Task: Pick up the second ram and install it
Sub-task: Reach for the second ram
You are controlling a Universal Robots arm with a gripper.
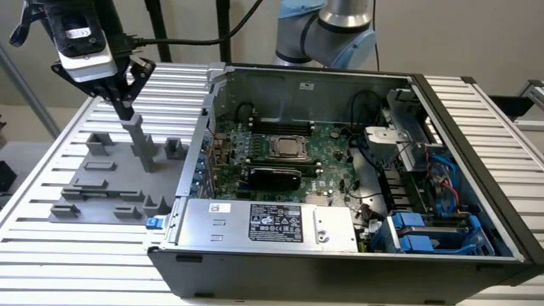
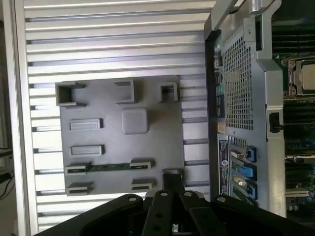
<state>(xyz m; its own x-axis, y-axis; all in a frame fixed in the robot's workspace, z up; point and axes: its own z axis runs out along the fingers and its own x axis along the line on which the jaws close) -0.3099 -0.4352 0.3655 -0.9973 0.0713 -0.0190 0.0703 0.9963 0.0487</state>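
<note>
Nearest the wrist camera, the gripper [image 2: 173, 181] is showing its black linkages, and its fingers are pressing together tip to tip. Just past those tips, the second ram [image 2: 110, 167] is standing on its long edge as a thin dark green strip. Two small gray holders [image 2: 78, 168] are cradling its ends on the gray fixture plate [image 2: 162, 142]. The gripper is not touching it. The plate is resting on the ribbed metal bench [image 1: 51, 255], just beside the open computer case [image 1: 340, 274].

In the exterior view the gripper [image 1: 127, 115] is hanging over the plate at the exterior view's left. Its tips are lining up with the top of a tall gray post [image 1: 142, 146] rising from the plate; whether they are touching it I cannot tell. Inside the case, the green motherboard [image 1: 327, 150] is lying flat with the CPU socket [image 1: 287, 148] near its middle. A silver power supply [image 1: 264, 223] is sitting along the wall nearest the exterior camera.
</note>
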